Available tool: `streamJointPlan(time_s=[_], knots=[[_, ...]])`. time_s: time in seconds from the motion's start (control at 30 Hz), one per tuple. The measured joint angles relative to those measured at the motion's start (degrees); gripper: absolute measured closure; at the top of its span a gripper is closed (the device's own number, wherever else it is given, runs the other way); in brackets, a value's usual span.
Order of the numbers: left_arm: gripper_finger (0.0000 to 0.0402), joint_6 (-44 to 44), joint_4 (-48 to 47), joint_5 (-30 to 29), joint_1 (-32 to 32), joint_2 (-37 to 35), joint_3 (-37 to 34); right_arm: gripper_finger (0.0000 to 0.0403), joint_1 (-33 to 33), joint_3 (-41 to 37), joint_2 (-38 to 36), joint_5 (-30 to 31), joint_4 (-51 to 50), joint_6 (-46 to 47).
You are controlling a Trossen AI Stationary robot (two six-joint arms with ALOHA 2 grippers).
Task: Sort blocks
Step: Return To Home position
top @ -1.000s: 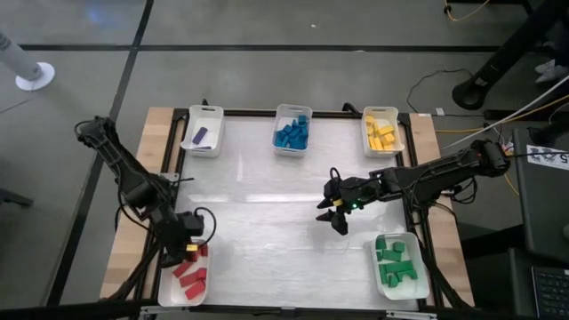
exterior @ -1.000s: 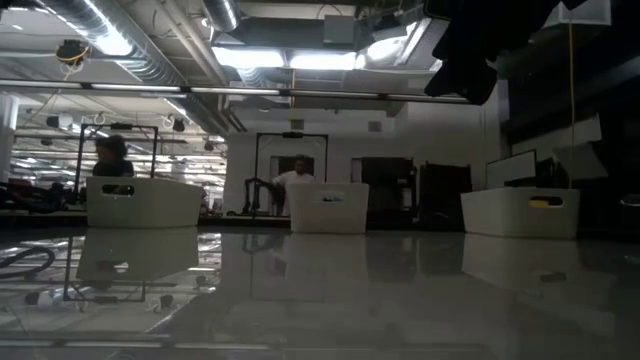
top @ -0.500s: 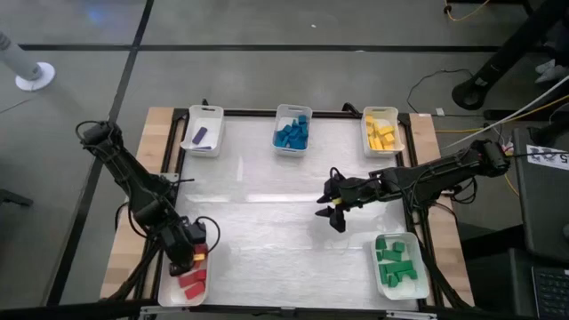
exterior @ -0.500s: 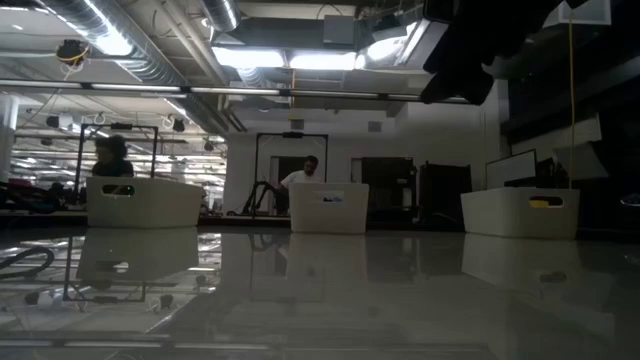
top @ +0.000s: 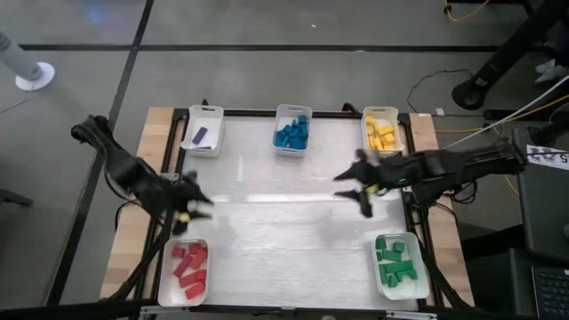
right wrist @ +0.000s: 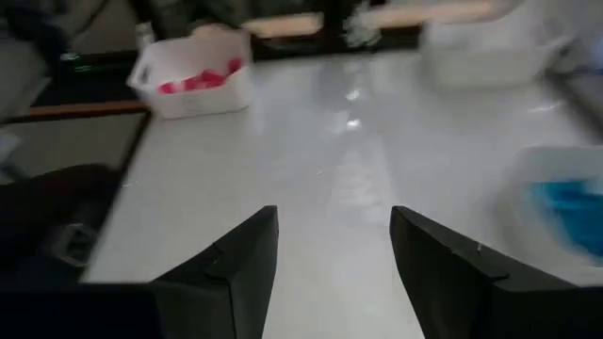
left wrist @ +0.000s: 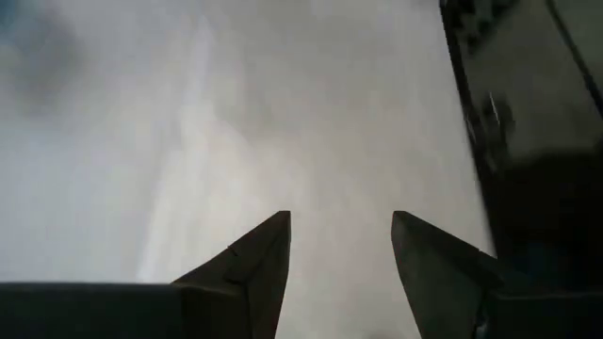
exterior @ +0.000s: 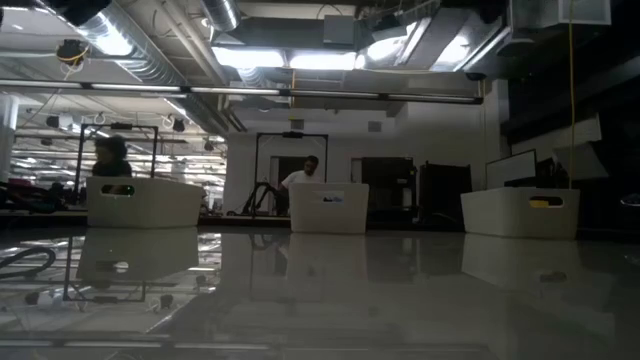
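High view — left claw (top: 201, 203) and right claw (top: 354, 190) point inward — both spread, empty.

The left arm (top: 132, 173) and right arm (top: 449, 165) are black, cable-draped, ending in wedge-shaped dark fingers (left wrist: 250, 273).

Floor (top: 267, 53): grey concrete, crossed by dark seam lines (top: 267, 47); a white round stand base (top: 34, 76) rests on it. Overhead: exposed silver ducts (exterior: 130, 45) and bright panel lights (exterior: 300, 58). Far wall (exterior: 400, 140) pale, with a dark door frame (exterior: 292, 140).
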Motion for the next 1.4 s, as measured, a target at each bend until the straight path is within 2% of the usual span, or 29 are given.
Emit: streamJointPlan(time_s=[0.13,0.2,0.27,0.4,0.5,0.63,0.73,0.83,0.97,1.03,1.2,1.4], knots=[[0.0229,10.8,-0.1,-11.9,2.2,-10.1,0.0,0.0198,0.0,0.0,-8.6,8.3,-6.8,-4.7],[0.0229,13.7,-0.3,-15.1,2.8,-14.7,0.0,0.0198,0.1,0.0,-12.7,13.4,-11.7,-4.9],[0.0229,16.3,-0.5,-15.8,3.2,-18.9,0.0,0.0198,0.1,0.0,-16.2,16.2,-15.3,-4.5],[0.0229,18.0,-0.4,-15.9,3.4,-25.5,0.0,0.0198,0.1,0.0,-20.2,16.4,-16.8,2.6],[0.0229,23.1,-0.3,-16.5,3.4,-29.0,0.0,0.0198,0.1,0.0,-22.3,16.3,-16.8,-2.0],[0.0229,25.9,3.6,-21.4,3.4,-33.5,-2.3,0.0198,0.1,-0.8,-25.1,16.5,-15.6,-1.7],[0.0229,25.6,5.9,-22.0,3.4,-36.9,-6.2,0.0198,0.1,-5.8,-28.4,12.8,-8.8,-3.4],[0.0229,26.1,10.9,-21.9,3.4,-40.0,-11.6,0.0198,0.1,-14.6,-30.9,8.7,4.5,-7.0],[0.0229,31.8,20.7,-21.7,3.4,-43.3,-19.0,0.0198,0.0,-26.9,-31.8,2.4,25.7,-11.9],[0.0229,33.9,24.3,-21.8,3.4,-44.8,-21.6,0.0198,-1.1,-31.4,-31.4,0.0,32.4,-12.3],[0.0229,37.5,29.5,-21.8,3.4,-48.4,-25.6,0.0198,-8.6,-37.3,-26.1,-8.2,40.9,-7.5],[0.0229,39.8,32.1,-22.4,4.6,-49.2,-27.8,0.0198,-20.6,-38.7,-16.7,-25.8,53.0,-3.5]])
